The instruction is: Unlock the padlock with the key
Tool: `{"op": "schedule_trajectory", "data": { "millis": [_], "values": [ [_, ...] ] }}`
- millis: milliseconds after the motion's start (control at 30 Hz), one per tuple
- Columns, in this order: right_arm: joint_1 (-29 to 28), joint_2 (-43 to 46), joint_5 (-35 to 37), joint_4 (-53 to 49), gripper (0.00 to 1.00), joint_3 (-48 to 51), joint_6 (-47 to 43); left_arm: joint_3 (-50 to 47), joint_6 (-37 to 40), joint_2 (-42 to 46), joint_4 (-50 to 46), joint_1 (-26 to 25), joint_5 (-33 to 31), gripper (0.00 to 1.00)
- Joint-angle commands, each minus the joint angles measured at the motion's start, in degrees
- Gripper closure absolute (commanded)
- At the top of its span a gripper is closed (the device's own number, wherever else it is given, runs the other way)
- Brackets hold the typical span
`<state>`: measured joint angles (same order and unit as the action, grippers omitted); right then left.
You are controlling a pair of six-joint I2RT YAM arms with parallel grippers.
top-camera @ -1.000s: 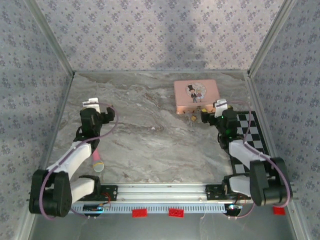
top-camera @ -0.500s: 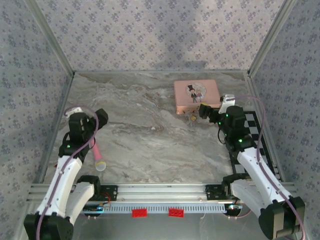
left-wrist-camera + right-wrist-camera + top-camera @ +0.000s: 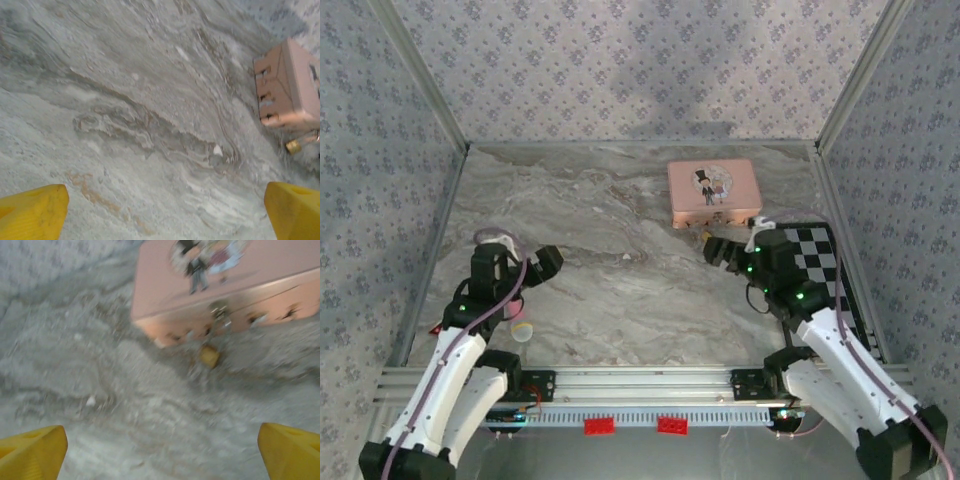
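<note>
Light is looking soft and even in the top view, with a faint grey shadow falling on the back wall (image 3: pixel 650 100), while the right wrist view is smearing pretty badly, so the pink tin (image 3: pixel 225 285) and the little padlock (image 3: pixel 209 356) are coming out mushy.

Table top (image 3: pixel 620 290): grey marble-look, veined, matt.
Tin (image 3: pixel 714 192): pink, smooth, printed picture on lid, slight sheen.
Padlock (image 3: pixel 209 356): brass-gold metal; blurred.
Fingertips (image 3: pixel 35 212): yellow plastic, matt.
Front rail (image 3: pixel 650 383): bare silvery metal, ribbed.
</note>
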<state>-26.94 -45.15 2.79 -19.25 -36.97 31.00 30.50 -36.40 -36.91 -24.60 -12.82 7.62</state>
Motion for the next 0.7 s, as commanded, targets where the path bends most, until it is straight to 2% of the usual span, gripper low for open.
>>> {"op": "schedule_trajectory", "data": {
  "millis": [0,200,300,533,667],
  "values": [
    [-7.9,-2.9,6.7,-5.5,0.01,-3.6,4.1,3.8,1.9,2.4,-4.4,-2.1,-4.4,0.00],
    [-25.6,-15.9,12.8,-7.5,0.02,-9.7,10.9,8.0,3.7,8.7,-9.7,-2.3,-13.1,0.00],
    [-32.5,-23.7,13.1,-8.9,0.03,-14.2,12.7,10.5,5.2,11.1,-11.7,-2.3,-17.5,0.00],
    [-41.1,-39.2,6.3,-12.9,0.09,-25.2,17.0,14.8,5.6,16.6,-15.7,-2.2,-25.9,0.00],
    [-44.0,-47.3,0.0,-14.5,0.18,-31.8,18.6,14.7,5.5,20.4,-16.3,-2.2,-30.6,0.00]
  ]
}}
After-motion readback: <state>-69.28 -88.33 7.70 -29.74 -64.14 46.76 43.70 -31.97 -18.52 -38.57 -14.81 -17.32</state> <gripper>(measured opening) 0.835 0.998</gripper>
